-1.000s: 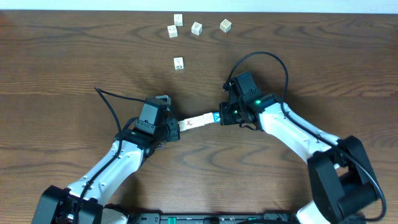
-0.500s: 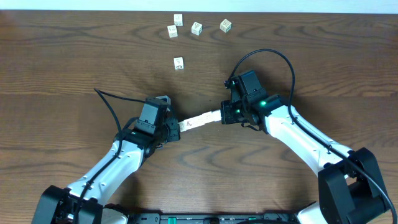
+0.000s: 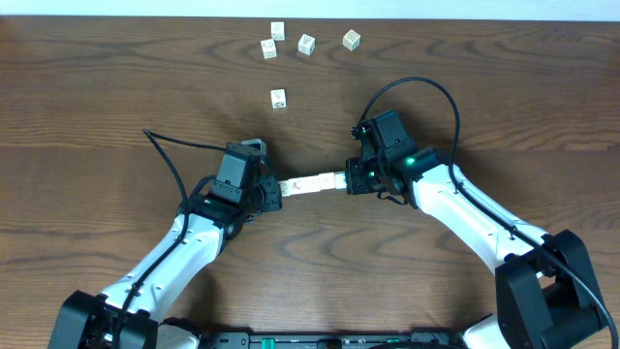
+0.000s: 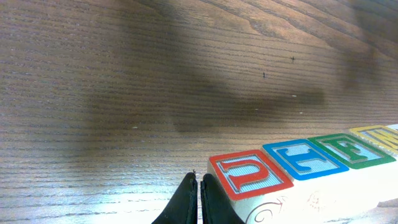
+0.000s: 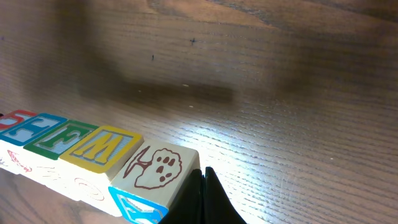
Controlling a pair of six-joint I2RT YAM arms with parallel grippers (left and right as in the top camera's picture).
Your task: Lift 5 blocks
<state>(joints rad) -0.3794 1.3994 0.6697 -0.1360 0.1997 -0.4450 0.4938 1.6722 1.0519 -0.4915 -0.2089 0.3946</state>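
Both hands are pinched shut with nothing between their fingers. The left hand and right hand push tip-first against opposite ends of a row of five small cream-white printed wooden cubes, squeezing it like one bar near the middle of the brown wood-grain tabletop.

A second ago the row slanted, its left end dropped toward 7 o'clock. The left hand has since shifted toward 12 o'clock, so the row now runs almost straight from 9 to 3 o'clock. The squarer squeeze looks less likely to buckle. In the wrist views the row's shadow lies apart from it on the wood, so the five blocks are probably already off the surface.

Reading along the row, the top faces show a red-framed "U", a blue-framed letter that may be a "J", a green-framed "F" and a yellow-framed "W". The end cube carries a red-brown tree-and-paw drawing. No brand is visible.

Five other whitish cubes sit toward 12 o'clock.
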